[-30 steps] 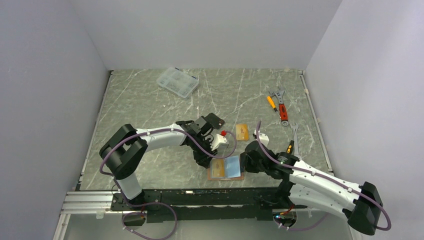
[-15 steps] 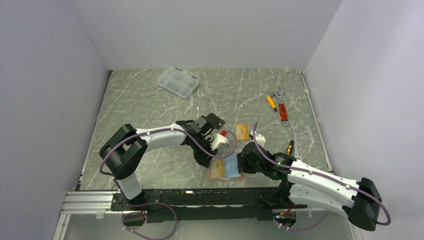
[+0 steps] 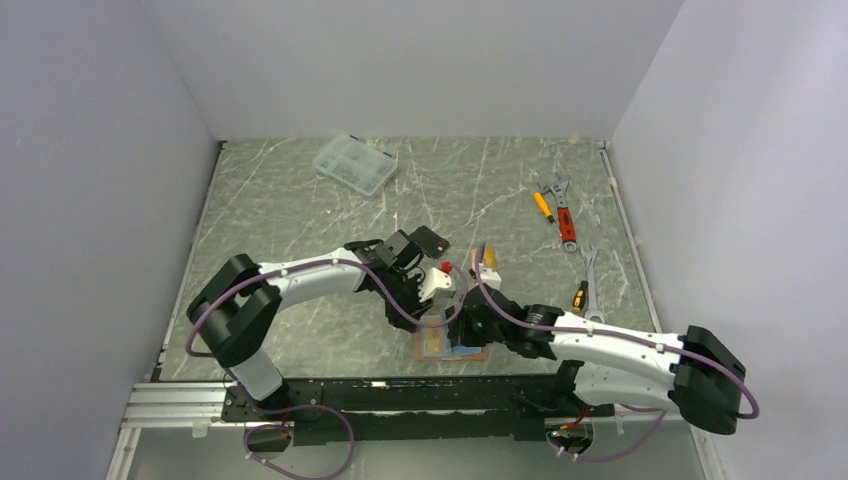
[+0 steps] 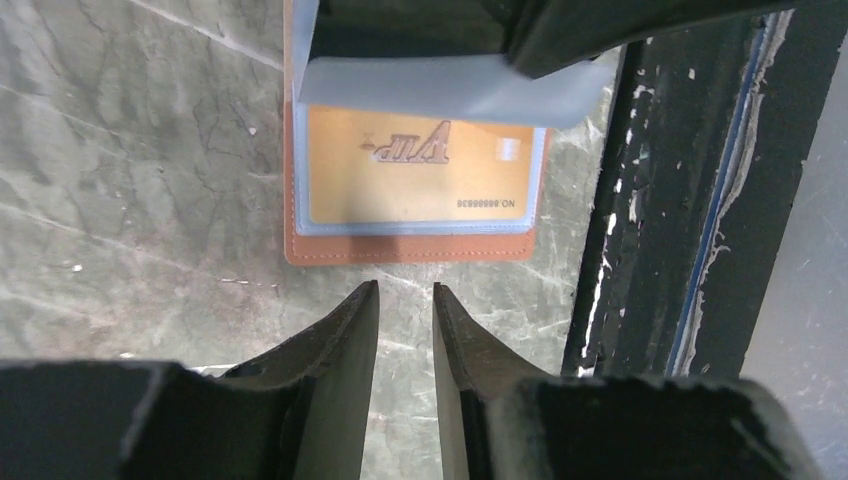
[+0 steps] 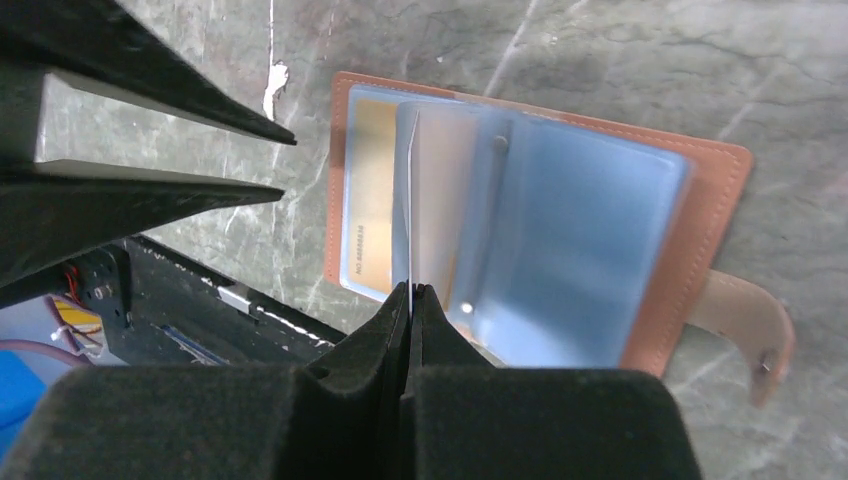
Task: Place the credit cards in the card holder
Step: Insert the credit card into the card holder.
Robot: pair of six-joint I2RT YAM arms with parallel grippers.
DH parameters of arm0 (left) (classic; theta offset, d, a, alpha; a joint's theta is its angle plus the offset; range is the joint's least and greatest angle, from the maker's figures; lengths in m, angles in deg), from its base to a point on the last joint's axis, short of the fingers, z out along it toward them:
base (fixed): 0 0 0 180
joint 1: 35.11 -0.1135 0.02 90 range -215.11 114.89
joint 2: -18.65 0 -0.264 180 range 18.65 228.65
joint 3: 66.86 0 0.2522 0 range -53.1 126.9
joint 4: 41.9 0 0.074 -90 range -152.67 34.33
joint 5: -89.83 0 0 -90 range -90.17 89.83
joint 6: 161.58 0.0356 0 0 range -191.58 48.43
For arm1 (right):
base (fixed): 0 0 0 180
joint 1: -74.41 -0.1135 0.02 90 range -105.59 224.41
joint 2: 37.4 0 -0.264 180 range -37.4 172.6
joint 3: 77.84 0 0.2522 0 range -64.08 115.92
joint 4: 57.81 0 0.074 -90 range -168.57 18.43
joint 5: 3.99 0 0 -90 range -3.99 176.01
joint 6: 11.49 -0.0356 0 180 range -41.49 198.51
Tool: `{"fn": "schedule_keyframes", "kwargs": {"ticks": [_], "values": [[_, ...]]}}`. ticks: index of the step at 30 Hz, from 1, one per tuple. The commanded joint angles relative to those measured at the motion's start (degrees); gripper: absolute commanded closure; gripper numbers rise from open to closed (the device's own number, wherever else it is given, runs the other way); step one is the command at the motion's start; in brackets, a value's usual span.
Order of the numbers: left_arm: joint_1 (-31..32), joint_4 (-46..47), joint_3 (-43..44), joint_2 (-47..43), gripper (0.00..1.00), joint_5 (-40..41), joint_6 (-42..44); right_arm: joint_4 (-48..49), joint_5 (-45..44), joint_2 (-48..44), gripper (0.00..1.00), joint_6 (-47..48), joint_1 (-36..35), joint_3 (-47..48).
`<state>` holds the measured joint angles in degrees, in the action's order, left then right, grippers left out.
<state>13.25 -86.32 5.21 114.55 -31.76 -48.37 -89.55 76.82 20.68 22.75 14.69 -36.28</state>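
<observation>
The pinkish-brown card holder (image 3: 425, 357) lies open at the table's near edge, tab (image 5: 740, 320) to one side. An orange-gold "VIP" card (image 4: 410, 180) sits in its left sleeve, also seen in the right wrist view (image 5: 365, 200). My right gripper (image 5: 410, 288) is shut on the free edge of a clear sleeve page (image 5: 455, 190), held up edge-on over the holder (image 5: 715, 200). My left gripper (image 4: 405, 290) is slightly open and empty, just off the holder's edge (image 4: 400, 247). Another orange-gold card (image 3: 490, 270) lies behind the right arm. No silver-grey card shows.
A clear compartment box (image 3: 355, 164) stands at the back. Wrenches (image 3: 565, 215) and a screwdriver (image 3: 543, 206) lie at the back right, another screwdriver (image 3: 590, 262) nearer. The black base rail (image 4: 680, 200) runs right beside the holder. The two grippers (image 3: 440, 322) are close together.
My right gripper has moved left from the holder's right edge to over its middle, lifting the sleeve page. The left arm has shifted only slightly.
</observation>
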Motion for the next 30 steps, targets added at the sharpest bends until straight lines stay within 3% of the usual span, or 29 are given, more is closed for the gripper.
{"fn": "schedule_keyframes", "kwargs": {"ticks": [1, 6, 13, 18, 30], "values": [[0.2, 0.9, -1.1, -6.6, 0.68, -1.2, 7.2, 8.2, 3.5, 3.7, 1.00, 2.3, -0.1, -0.3], [0.7, 1.7, -2.3, -11.1, 0.67, -3.0, 13.1, 13.0, 6.1, 6.1, 1.00, 2.7, 1.2, -2.0], [3.1, 1.6, -1.1, -10.1, 0.66, -3.8, 15.6, 17.6, 10.3, 10.2, 1.00, 4.8, 2.8, -1.6], [3.7, 3.4, -1.8, -8.4, 0.66, -4.2, 15.6, 22.9, 15.0, 8.8, 1.00, 5.0, 5.1, -3.6], [3.7, 2.6, -1.7, -7.6, 0.67, -2.2, 17.4, 24.1, 22.3, 5.7, 1.00, 6.2, 8.5, -4.4]]}}
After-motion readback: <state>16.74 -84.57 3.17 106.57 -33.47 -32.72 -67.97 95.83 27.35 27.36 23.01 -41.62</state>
